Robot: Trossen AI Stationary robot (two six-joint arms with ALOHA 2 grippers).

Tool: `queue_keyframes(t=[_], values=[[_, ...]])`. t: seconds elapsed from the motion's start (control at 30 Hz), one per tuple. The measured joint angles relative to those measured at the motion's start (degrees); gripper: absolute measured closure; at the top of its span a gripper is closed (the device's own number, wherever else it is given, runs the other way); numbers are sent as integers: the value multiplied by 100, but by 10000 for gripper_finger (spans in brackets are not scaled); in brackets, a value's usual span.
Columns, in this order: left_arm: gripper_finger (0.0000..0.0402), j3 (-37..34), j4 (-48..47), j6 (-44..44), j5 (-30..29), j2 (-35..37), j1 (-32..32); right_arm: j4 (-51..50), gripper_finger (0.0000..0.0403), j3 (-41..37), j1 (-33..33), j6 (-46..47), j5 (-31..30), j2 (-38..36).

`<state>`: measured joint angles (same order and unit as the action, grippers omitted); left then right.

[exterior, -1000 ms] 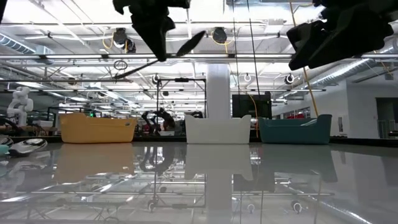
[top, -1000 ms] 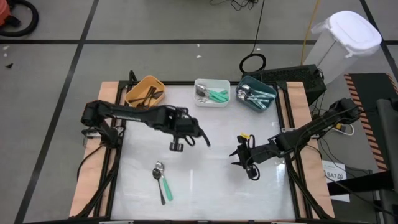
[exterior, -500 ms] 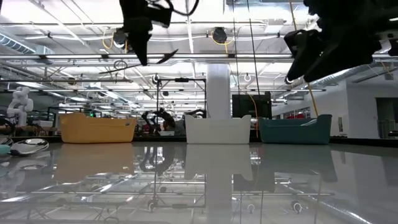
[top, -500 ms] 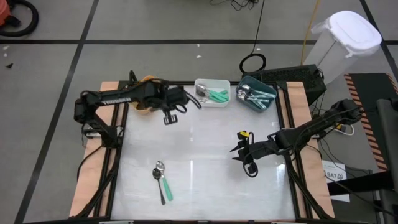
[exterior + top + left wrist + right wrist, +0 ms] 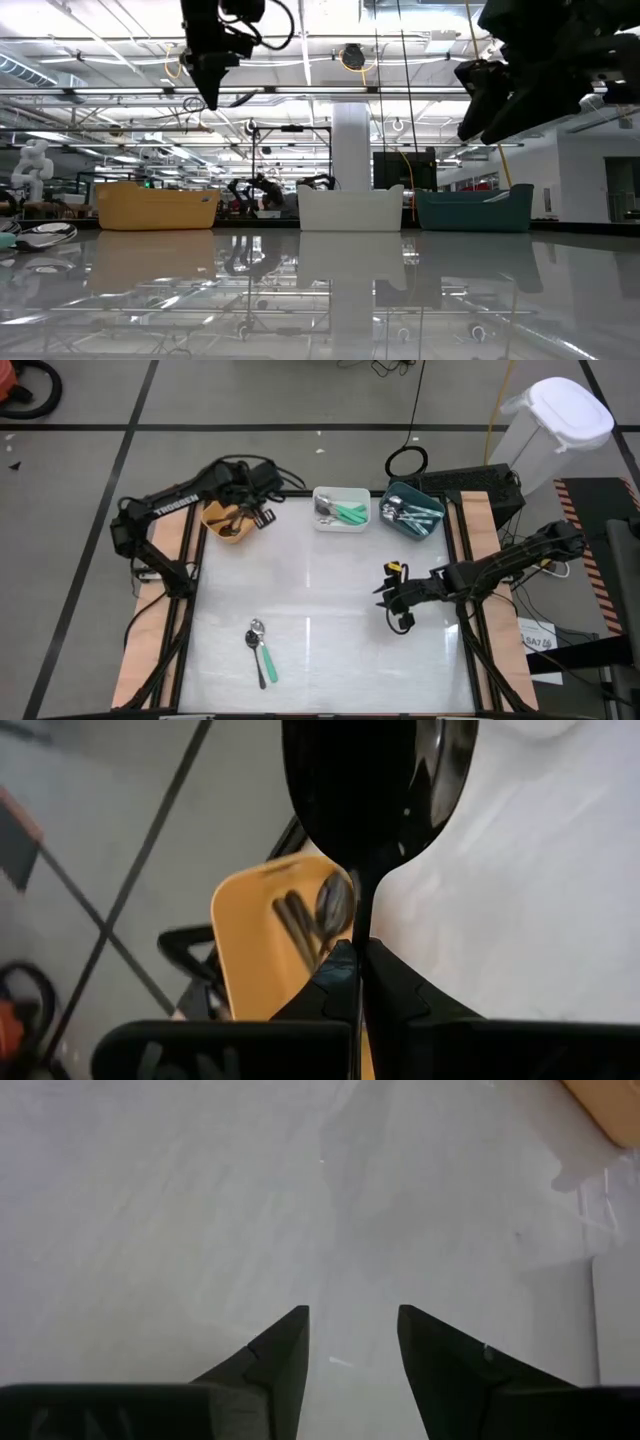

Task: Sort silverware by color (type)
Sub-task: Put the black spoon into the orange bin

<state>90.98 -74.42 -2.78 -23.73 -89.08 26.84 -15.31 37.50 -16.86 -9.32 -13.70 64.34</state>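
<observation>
My left gripper [image 5: 262,514] hangs over the table-side rim of the orange bin [image 5: 232,510] at the far left and is shut on a black spoon [image 5: 378,790]. In the left wrist view the orange bin [image 5: 255,935] shows black-handled spoons lying inside it. A mint-green-handled spoon [image 5: 261,652] lies flat on the table near the front. My right gripper [image 5: 393,603] hovers open [image 5: 352,1342] above the right middle of the table and touches nothing. More spoons lie in the white bin [image 5: 340,508] and the teal bin [image 5: 412,512]. My left gripper pinches the black spoon between its two fingers on the thin handle [image 5: 358,932] just behind the bowl. The fingers point down from above [image 5: 210,85]. The bowl [image 5: 378,790] sticks out past the fingertips. The spoon is lifted clear, above the orange bin's rim.
Three bins stand in a row along the far edge: orange, white, teal. Wooden rails [image 5: 150,630] run down both sides of the table. A white lidded container [image 5: 555,425] stands off the table beyond the far right corner. The glossy table top [image 5: 320,580] lies between the arms.
My left gripper has carried the black spoon from above the table's middle toward the far left, ending over the orange bin, still shut on it. The mint-handled spoon on the table has stayed where it was.
</observation>
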Motion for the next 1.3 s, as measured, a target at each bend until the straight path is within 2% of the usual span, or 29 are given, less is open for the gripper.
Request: queue_keyframes(t=[0.13,0.4,0.53,0.9,1.3], values=[[399,-175,56,-92,-82,17,183,-28,255,0,19,-20,18,-20],[399,-1754,1180,14,-98,485,489,-90,255,0,19,72,22,-20],[399,-2171,1340,208,-102,525,641,-9,255,0,31,62,22,-20],[399,-2626,1500,1378,-229,525,1082,91,255,0,187,109,22,-18],[399,-3212,2231,2599,-96,472,1408,90,255,0,190,262,24,-15]])
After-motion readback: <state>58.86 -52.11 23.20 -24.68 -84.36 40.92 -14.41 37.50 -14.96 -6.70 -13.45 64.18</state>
